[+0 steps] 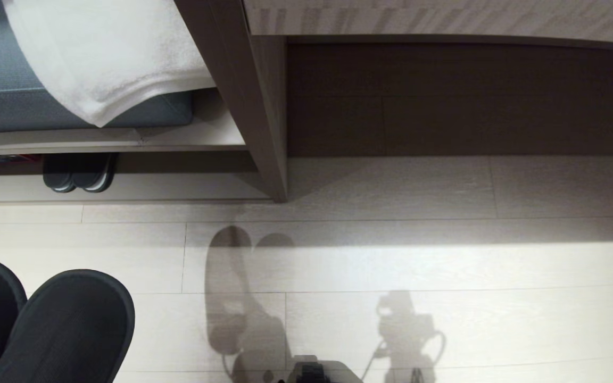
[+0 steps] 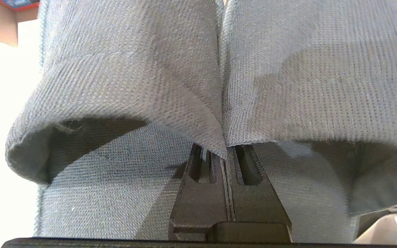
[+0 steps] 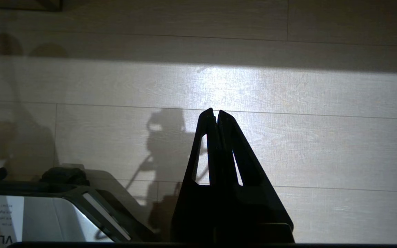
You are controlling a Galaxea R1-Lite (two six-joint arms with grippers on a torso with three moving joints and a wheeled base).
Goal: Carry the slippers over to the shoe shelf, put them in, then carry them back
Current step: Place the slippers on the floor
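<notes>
Left gripper (image 2: 226, 162) clamped on plain black soft-fabric slippers (image 1: 67, 324), not yet in pale wood-grain shoe shelf (image 1: 125, 187).

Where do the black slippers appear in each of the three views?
Head view: the slippers fill the lower left corner, above the floor.
Left wrist view: they fill almost the whole picture, inner edges pinched together in the shut jaws of the left gripper.
Right wrist view: not in it; only their two rounded shadows at upper left.
Shared landmark: the pale plank floor with those shadows.
</notes>
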